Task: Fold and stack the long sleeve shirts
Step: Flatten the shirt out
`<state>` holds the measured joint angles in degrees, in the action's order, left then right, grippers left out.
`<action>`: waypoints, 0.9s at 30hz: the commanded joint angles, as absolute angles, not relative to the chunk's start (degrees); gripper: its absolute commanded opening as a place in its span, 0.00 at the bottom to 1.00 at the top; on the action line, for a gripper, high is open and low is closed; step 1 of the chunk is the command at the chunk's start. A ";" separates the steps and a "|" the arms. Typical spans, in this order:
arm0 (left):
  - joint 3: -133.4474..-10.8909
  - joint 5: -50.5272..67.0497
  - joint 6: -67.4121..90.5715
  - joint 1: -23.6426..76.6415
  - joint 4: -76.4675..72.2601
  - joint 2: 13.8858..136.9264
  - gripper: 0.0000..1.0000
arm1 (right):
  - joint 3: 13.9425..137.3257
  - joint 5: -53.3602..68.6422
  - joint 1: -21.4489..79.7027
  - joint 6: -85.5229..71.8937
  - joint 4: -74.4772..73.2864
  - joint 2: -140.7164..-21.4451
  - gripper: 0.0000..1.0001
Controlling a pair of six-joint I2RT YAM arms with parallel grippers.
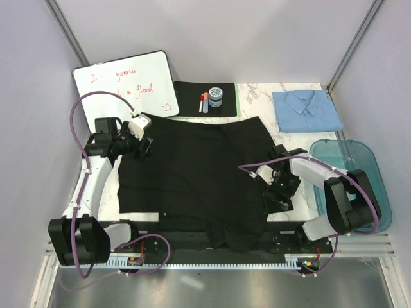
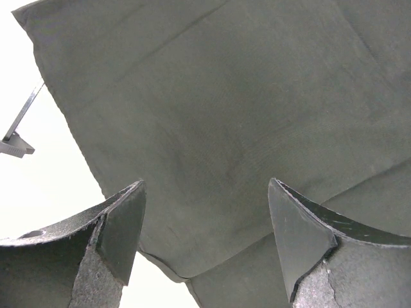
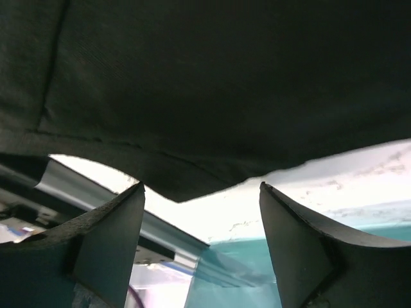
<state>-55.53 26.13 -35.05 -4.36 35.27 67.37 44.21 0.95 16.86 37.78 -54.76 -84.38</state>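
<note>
The black shirt looks soft, limp and light. Expect it to sag, so pinch its hem, not the middle. Your left gripper and right gripper both gape wide and empty, a hem just ahead of the right one only. The blue shirt lies well beyond the right jaws.

The black shirt is matt woven cloth; blue shirt smooth cloth; table glossy, marble-look; bin translucent, probably plastic.

Shirts: two, namely black shirt and light blue shirt. Robot arms: two, left arm and right arm. Whiteboard: one. Black mat: one. Markers: apparently two. Small jar: one. Teal tray: one. Tabletop: one.
</note>
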 commanded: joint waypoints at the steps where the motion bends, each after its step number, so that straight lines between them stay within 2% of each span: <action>1: -57.74 26.98 -35.86 -4.04 34.81 67.76 0.83 | 41.84 -2.20 18.72 39.90 -49.40 -85.07 0.80; 5: -57.74 25.93 -36.21 -4.13 34.02 68.82 0.83 | 38.24 -3.95 20.13 40.34 -44.75 -86.75 0.74; 8: -57.57 24.79 -36.30 -4.13 33.49 69.43 0.83 | 36.47 -4.31 20.39 40.69 -43.59 -87.71 0.46; 9: -57.48 24.61 -36.30 -4.04 33.31 69.61 0.83 | 37.26 -3.70 20.39 40.69 -44.12 -86.84 0.27; 12: -57.39 24.96 -36.30 -4.13 32.96 70.22 0.83 | 39.01 -0.37 20.39 42.10 -47.19 -81.51 0.00; 17: -57.48 25.93 -35.95 -4.13 32.96 70.84 0.83 | 46.65 7.99 20.22 45.18 -54.41 -66.82 0.00; 20: -57.48 26.63 -35.60 -4.04 33.05 71.28 0.83 | 61.54 10.98 20.39 42.12 -52.48 -65.91 0.00; 22: -57.74 26.72 -35.42 -4.13 32.70 72.07 0.83 | 69.22 9.94 20.57 40.17 -48.46 -73.45 0.00; 25: -58.62 26.63 -34.28 -4.13 31.82 73.65 0.83 | 88.36 8.44 21.09 36.66 -43.95 -88.64 0.00; 26: -58.97 26.72 -33.49 -4.13 31.73 74.00 0.83 | 100.16 8.00 21.35 35.61 -43.60 -92.86 0.00; 27: -59.58 27.07 -33.14 -4.13 31.55 74.70 0.83 | 106.72 7.13 22.40 33.86 -43.07 -101.51 0.00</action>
<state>-56.10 25.67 -34.96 -4.36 34.02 72.95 84.99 7.40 20.80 39.59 -50.35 -82.78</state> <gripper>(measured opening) 0.829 0.034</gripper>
